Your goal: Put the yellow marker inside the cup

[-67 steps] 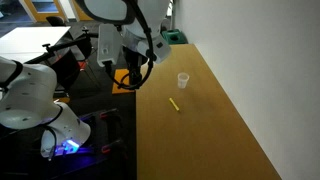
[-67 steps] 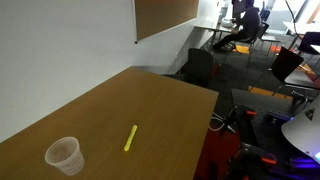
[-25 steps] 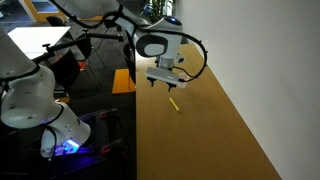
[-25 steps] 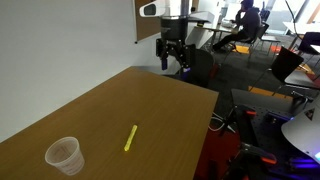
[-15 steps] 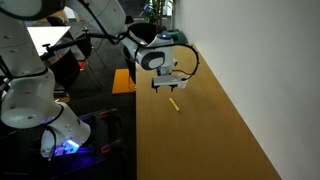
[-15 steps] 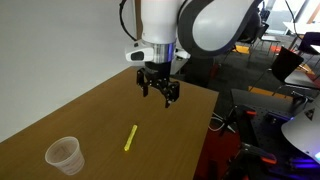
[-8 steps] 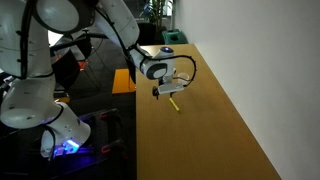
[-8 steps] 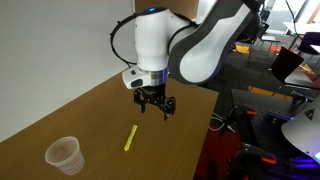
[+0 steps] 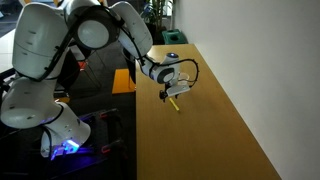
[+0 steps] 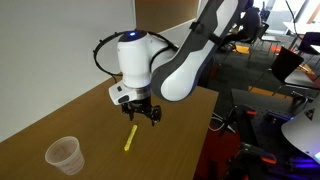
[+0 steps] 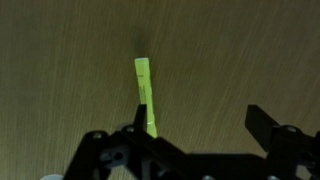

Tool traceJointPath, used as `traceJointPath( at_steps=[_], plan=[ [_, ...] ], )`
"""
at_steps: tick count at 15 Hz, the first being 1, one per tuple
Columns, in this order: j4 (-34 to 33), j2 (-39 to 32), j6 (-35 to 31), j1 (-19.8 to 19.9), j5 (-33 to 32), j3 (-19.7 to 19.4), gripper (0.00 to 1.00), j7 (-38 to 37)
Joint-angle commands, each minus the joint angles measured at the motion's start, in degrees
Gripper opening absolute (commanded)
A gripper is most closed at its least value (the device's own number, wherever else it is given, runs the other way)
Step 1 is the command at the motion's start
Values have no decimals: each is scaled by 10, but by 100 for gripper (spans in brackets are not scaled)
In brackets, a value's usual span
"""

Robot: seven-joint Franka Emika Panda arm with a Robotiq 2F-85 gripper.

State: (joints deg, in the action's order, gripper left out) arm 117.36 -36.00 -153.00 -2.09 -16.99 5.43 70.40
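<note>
The yellow marker (image 10: 130, 138) lies flat on the wooden table (image 10: 90, 115); it also shows in an exterior view (image 9: 176, 104) and in the wrist view (image 11: 144, 88). The small translucent cup (image 10: 63, 155) stands upright near the table's corner, well apart from the marker. In the exterior view from the table's end the arm partly hides the cup. My gripper (image 10: 142, 116) hovers some way above the table, near the marker's far end, open and empty. In the wrist view the gripper (image 11: 200, 125) has its jaws wide apart, and the marker runs under the left finger.
A white wall runs along one long side of the table. The other long side is an open edge (image 9: 136, 130) with the robot base and chairs beyond it. A green box (image 9: 175, 38) sits at the table's far end.
The arm has swung in over the table and come down towards the marker. The gripper stays open. Marker and cup have not moved.
</note>
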Motion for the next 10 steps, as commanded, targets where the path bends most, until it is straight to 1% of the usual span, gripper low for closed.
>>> traceJointPath(
  at_steps=[1,2,4,7,8,10],
  plan=[
    [-58,-48,3,-5,-16,5,100,0],
    [-27,-25,2,3,-11,7,100,-4],
    [-44,-42,2,0,-12,7,100,-4],
    [-51,-48,2,-1,-12,7,100,-4],
    [-52,-50,0,4,-13,12,100,7],
    [-59,-63,-13,-1,-22,5,100,6]
  ],
)
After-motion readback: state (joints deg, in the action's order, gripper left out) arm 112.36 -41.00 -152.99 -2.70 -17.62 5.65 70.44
